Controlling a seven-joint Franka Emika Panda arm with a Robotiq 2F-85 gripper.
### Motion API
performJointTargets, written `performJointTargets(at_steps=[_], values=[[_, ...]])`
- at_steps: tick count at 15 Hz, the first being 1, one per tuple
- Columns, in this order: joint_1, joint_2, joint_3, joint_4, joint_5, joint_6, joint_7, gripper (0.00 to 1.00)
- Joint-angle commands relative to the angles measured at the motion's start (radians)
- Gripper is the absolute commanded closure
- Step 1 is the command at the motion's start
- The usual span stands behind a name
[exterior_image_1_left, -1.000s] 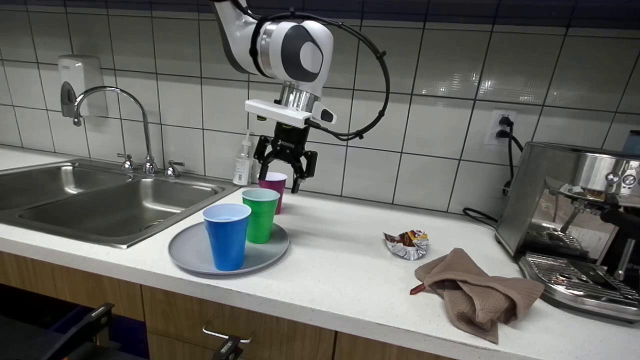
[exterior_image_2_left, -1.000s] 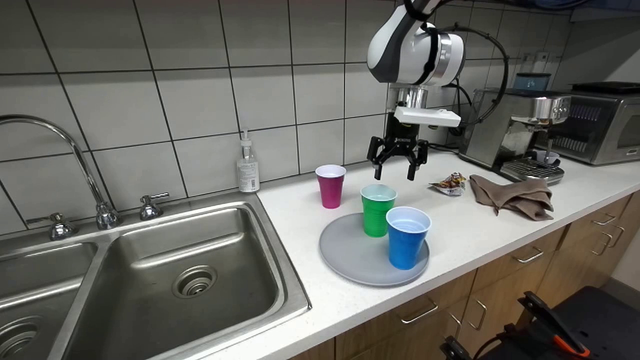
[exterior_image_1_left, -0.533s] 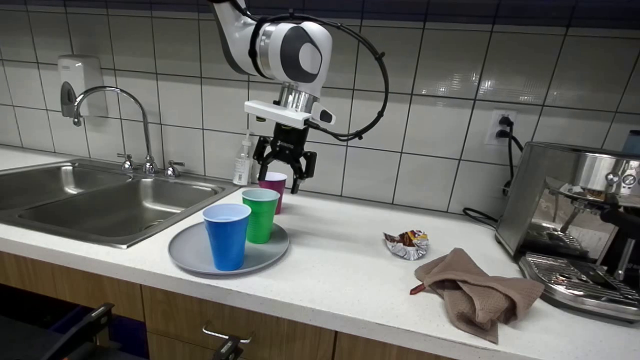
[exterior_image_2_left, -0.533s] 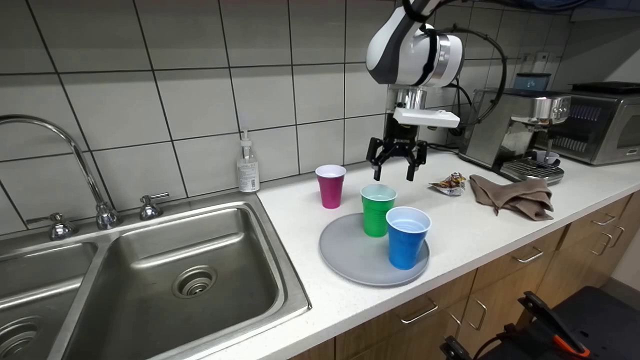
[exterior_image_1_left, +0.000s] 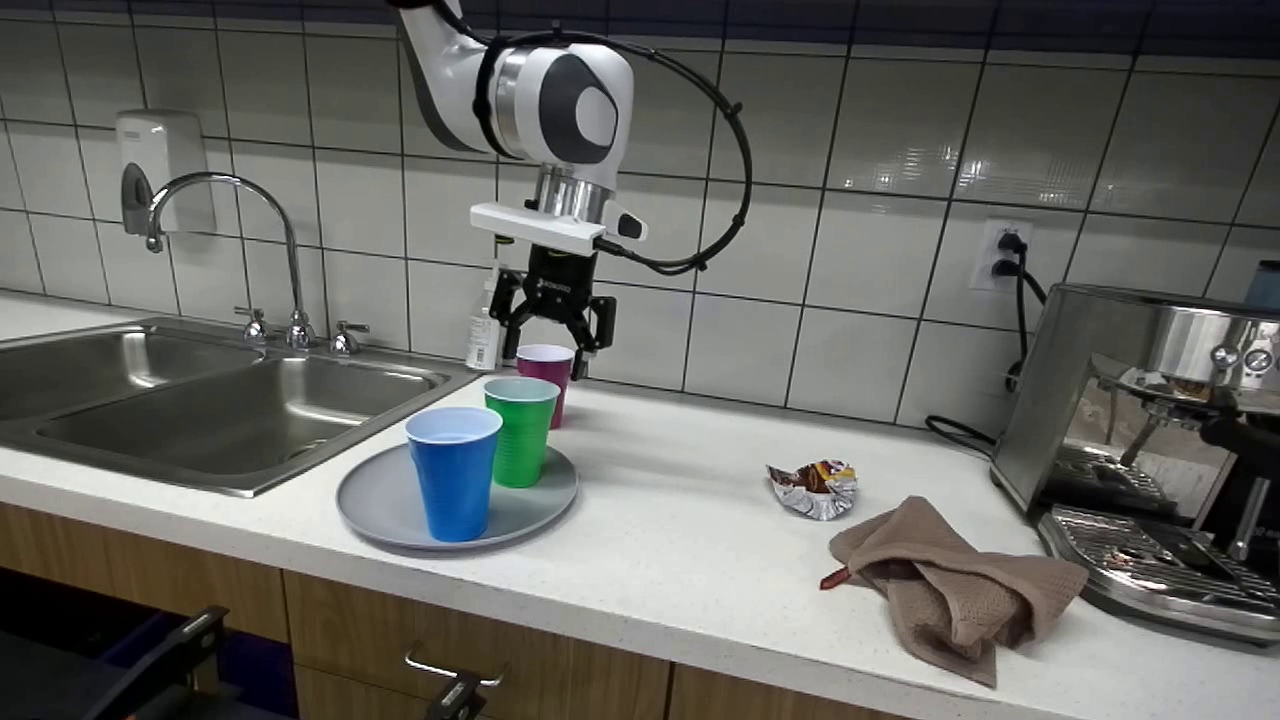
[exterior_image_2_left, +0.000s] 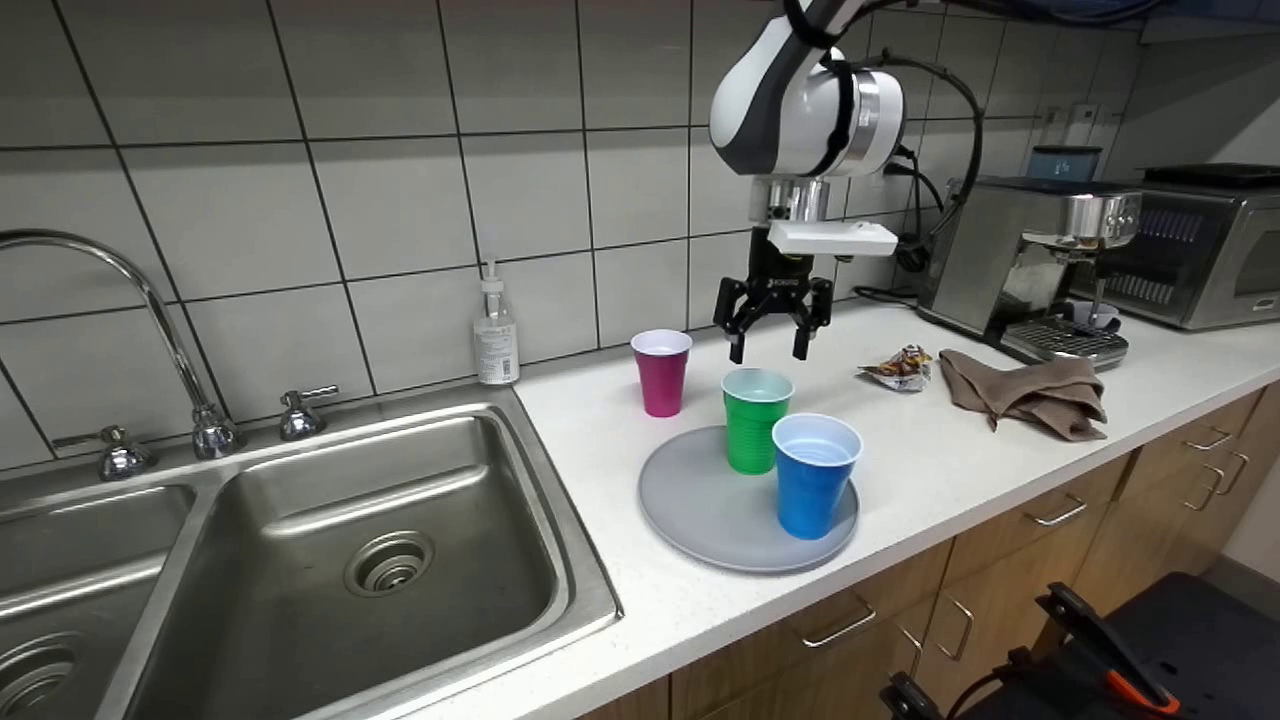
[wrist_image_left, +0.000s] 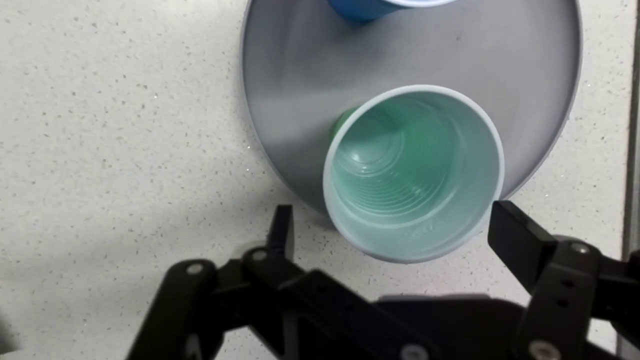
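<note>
In an exterior view, one green cup (exterior_image_2_left: 752, 440) stands on one plate (exterior_image_2_left: 695, 500), with the claw (exterior_image_2_left: 769, 354), jaws apart, at its 12 o'clock, one blue cup (exterior_image_2_left: 812, 490) partly hiding it, one magenta cup (exterior_image_2_left: 661, 380) at 10, one cloth (exterior_image_2_left: 1025, 395) at 3.

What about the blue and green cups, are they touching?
Apart. The wrist view shows a strip of grey plate between the blue plastic cup and the green plastic cup.

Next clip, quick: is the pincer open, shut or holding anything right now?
Pincer: open, holding nothing; the green cup stands ungripped on the plate.
</note>
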Motion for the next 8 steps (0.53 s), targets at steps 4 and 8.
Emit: performJointTargets(at_steps=[4, 8], values=[[0.018, 0.020, 0.021, 0.040, -0.073, 0.034, -0.008, 0.00], [0.030, 0.047, 0.031, 0.084, -0.095, 0.032, -0.012, 0.00]])
